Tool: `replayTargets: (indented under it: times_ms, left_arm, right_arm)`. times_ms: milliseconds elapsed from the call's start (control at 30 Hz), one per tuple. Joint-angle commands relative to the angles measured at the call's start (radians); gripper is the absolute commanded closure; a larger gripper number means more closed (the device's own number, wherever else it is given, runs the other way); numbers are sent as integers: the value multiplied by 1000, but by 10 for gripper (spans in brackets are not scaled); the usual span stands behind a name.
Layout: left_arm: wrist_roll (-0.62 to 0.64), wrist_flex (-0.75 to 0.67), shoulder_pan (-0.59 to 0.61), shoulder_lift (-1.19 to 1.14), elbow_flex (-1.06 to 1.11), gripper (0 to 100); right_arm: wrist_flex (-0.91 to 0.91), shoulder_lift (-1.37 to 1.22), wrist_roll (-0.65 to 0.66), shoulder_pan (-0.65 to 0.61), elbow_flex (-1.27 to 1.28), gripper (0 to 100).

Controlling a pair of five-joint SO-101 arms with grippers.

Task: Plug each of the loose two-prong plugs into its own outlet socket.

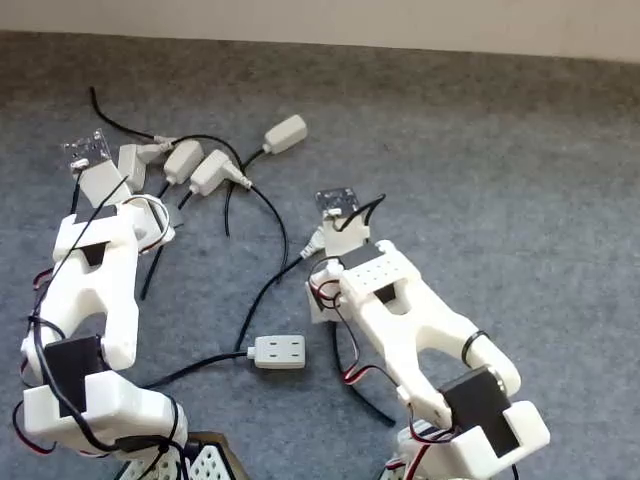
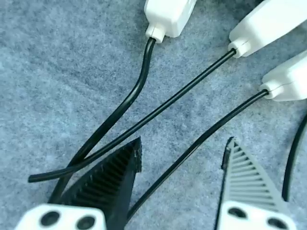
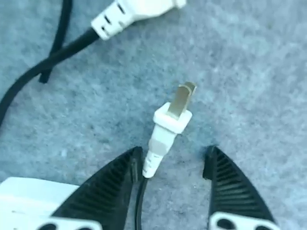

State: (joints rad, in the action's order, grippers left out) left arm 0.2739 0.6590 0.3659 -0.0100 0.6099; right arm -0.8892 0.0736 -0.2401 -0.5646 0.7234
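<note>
A white two-prong plug (image 3: 167, 128) lies on the grey carpet, prongs pointing away from my right gripper (image 3: 172, 158). That gripper is open, its black fingers (image 3: 120, 175) on either side of the plug's cable end without touching it. From above, the right gripper (image 1: 337, 207) sits mid-table beside this plug (image 1: 312, 242). My left gripper (image 2: 182, 153) is open over black cables that lead to three white outlet blocks (image 2: 168, 17). In the high view the left gripper (image 1: 162, 222) is at the far left, next to the cluster of white blocks (image 1: 183, 158).
A white multi-slot outlet (image 1: 278, 351) lies near the front between the arms. Another white block (image 1: 285, 133) sits farther back. A second white plug head (image 3: 129, 12) with a thick black cable lies beyond the right gripper. Black cables (image 1: 265, 290) loop across the carpet.
</note>
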Motion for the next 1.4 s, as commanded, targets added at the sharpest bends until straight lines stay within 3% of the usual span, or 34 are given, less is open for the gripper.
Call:
replayTargets:
  times_ms: [0,167,433,633,733,867,1167,1367]
  left_arm:
    - [3,-14,-19,5,-24,719]
    - [3,-14,-19,4,-24,719]
    - [3,-14,-19,4,-24,719]
    - [2,-12,-21,4,-27,718]
    - [-100,3,-54,13,-28,718]
    - [-230,143,-113,15,-67,716]
    - [-503,371,-340,39,-108,715]
    - [-511,396,-429,311,-65,715]
  right_arm:
    - [-10,39,9,19,2,776]
    - [-7,38,11,19,2,954]
    - [-13,45,34,24,-5,991]
    - [-157,50,374,114,-30,991]
    - [-177,56,445,174,-48,991]
    - [-62,177,459,208,-18,991]
    - [-13,786,453,99,297,991]
    - [33,885,462,-54,472,991]
